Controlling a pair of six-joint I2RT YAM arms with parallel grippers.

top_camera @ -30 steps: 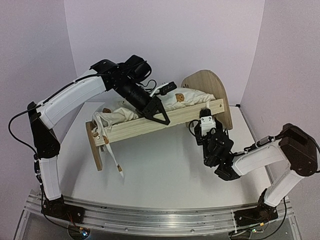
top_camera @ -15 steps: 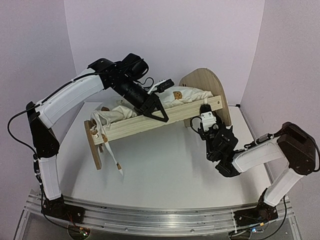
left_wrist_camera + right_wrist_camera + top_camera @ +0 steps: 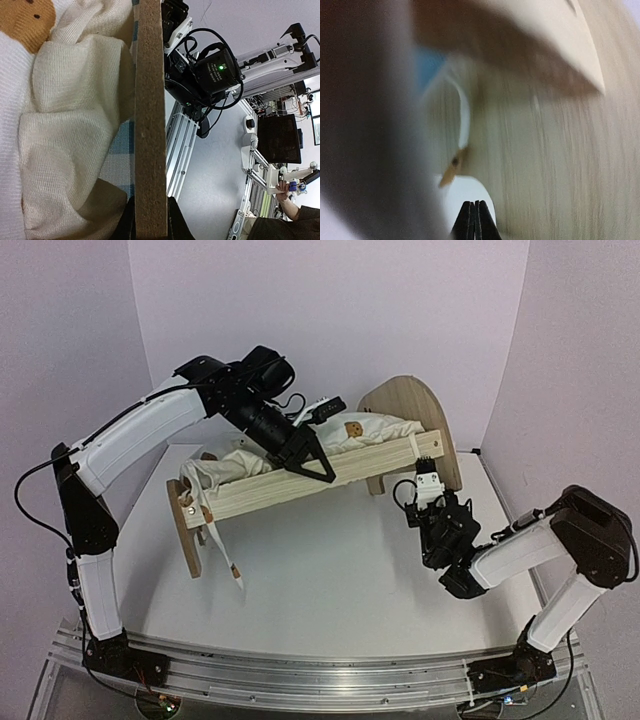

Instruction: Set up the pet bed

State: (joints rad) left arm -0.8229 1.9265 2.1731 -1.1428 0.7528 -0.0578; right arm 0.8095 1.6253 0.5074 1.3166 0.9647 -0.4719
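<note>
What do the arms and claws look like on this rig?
White link shells and black joints on left arm and right arm. A loose black cable loops beside the left one's lower link. The left claw has black triangular fingers; the right claw ends in slim black tips.

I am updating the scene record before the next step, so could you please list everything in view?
pet bed: one, light wood, mid-table.
headboard: one, light wood, rounded, bed's far right end.
cushion: one, cream with brown bear prints, bunched inside the bed.
striped base: one, blue and white, under the cushion.
ties: count unclear, white with tan ends, hanging at both ends of the bed.
table: one, white, beneath everything.
left gripper: one, black, shut on the pet bed's near side.
right gripper: one, black, shut on nothing, near the headboard end.
</note>
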